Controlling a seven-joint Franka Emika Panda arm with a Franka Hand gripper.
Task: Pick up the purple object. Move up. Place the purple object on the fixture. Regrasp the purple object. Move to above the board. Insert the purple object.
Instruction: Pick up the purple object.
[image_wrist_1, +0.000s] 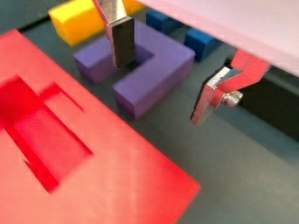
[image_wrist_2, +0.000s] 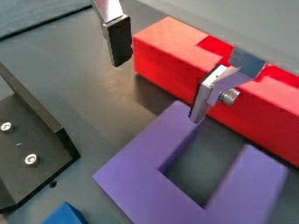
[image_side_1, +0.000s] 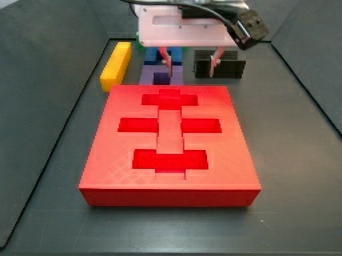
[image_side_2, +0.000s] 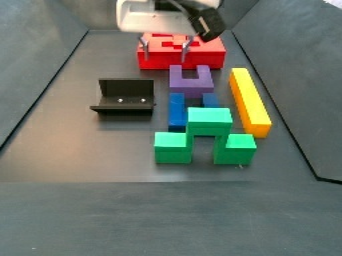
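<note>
tool spread wide over the purple object, one finger above its notch.

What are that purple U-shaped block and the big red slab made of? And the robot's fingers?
The purple object looks like matte plastic: flat, even colour, crisp edges. The board also seems plastic, faintly glossy, with a soft sheen in a wrist view. The gripper, open above the purple object, has fingers that look like bare metal: silvery plates with a screw, carrying dark pads, perhaps rubber.

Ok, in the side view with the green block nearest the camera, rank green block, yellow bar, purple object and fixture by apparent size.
1. Green block, though nearness inflates it.
2. Yellow bar.
3. Fixture.
4. Purple object. Gripper hangs open above the purple object.
</note>
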